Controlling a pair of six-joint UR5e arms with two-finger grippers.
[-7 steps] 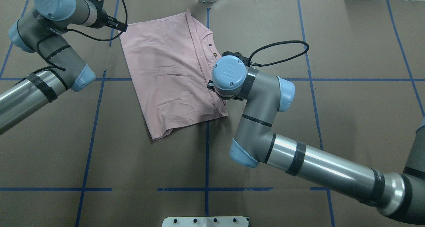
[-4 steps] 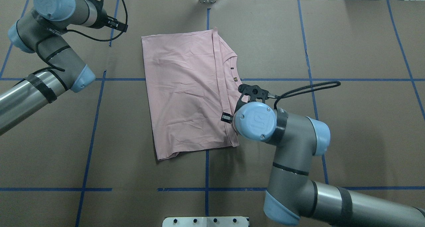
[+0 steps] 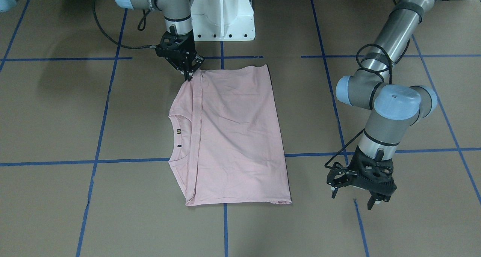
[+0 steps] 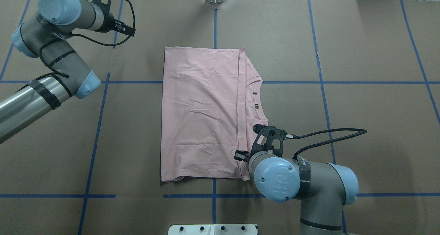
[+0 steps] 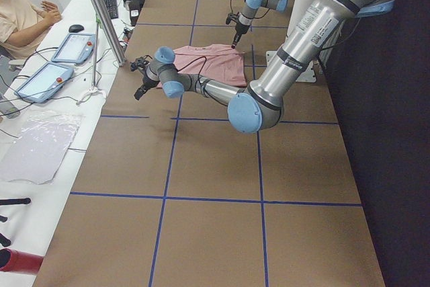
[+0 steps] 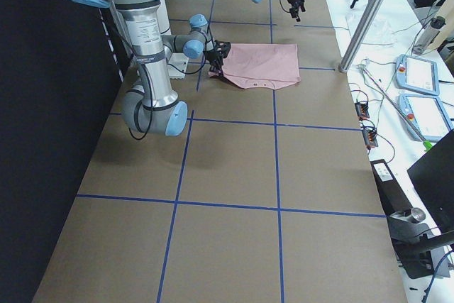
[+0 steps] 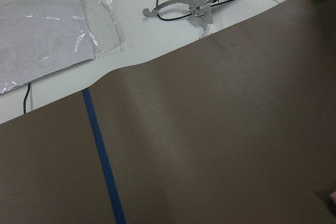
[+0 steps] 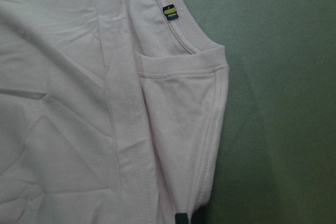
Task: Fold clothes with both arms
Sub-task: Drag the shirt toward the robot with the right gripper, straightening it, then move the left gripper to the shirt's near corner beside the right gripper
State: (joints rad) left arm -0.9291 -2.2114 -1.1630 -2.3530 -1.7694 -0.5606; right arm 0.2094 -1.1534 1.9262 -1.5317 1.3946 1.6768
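A pale pink short-sleeved T-shirt [image 4: 202, 114] lies flat in the middle of the brown paper-covered desk [image 4: 361, 125], folded into a long rectangle with a plain side up. Seen from overhead, its ribbed round collar [image 4: 260, 101] faces 3 o'clock, and a stitched hem edge runs from 12 to 6 o'clock just beside the collar. The silver-grey tubular right arm [image 4: 278, 180] with light blue joint caps stands at the T-shirt's 5 o'clock corner. Its black jaws are pressed together on that corner, pinching the fabric, as the front-facing view shows, and the right wrist view shows the fingertips [image 8: 181, 216] at the seamed edge of the cloth. The matching left arm [image 4: 51, 56] sits toward 10 o'clock, well apart from the T-shirt, its jaws spread wide over bare desk. Blue tape lines [image 4: 51, 196] cross the desk in a grid, and the white pedestal base [image 4: 213, 230] stands at 6 o'clock. Past the desk's edge, the left wrist view shows a clear plastic sheet [image 7: 47, 30] and a metal plier-like tool [image 7: 189, 9] on a white surface
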